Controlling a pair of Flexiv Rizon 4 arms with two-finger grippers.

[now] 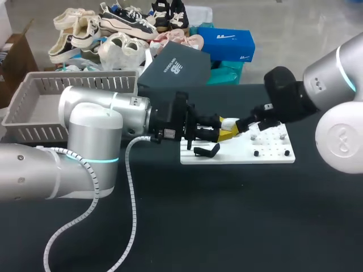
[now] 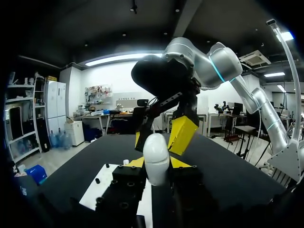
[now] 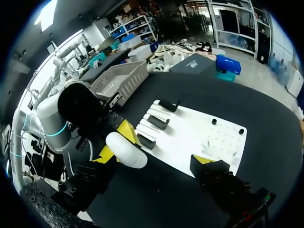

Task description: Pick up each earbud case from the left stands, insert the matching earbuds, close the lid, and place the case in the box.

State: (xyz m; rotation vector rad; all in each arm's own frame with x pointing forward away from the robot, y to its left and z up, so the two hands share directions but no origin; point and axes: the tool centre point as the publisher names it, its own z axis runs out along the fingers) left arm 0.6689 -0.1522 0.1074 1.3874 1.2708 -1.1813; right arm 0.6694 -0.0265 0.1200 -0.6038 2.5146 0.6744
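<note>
My left gripper [image 1: 222, 134] is shut on a white, rounded earbud case [image 1: 229, 123], held above the left part of the white board [image 1: 272, 156]. In the left wrist view the case [image 2: 156, 156] stands upright between my own yellow tips. My right gripper [image 1: 245, 124] is open just beyond it, with one yellow finger [image 2: 183, 135] on each side of the case's far end. From the right wrist, the case [image 3: 126, 149] lies close to one finger of that open gripper [image 3: 152, 159]. Black stands [image 3: 156, 122] line the board's left side. Small dark earbuds [image 3: 213, 121] sit on its right.
A grey slatted basket [image 1: 34, 107] stands at the table's back left. The white board lies on the black tabletop [image 1: 227, 215], whose front half is bare. The left arm's white cable [image 1: 131, 187] hangs over the table's left front.
</note>
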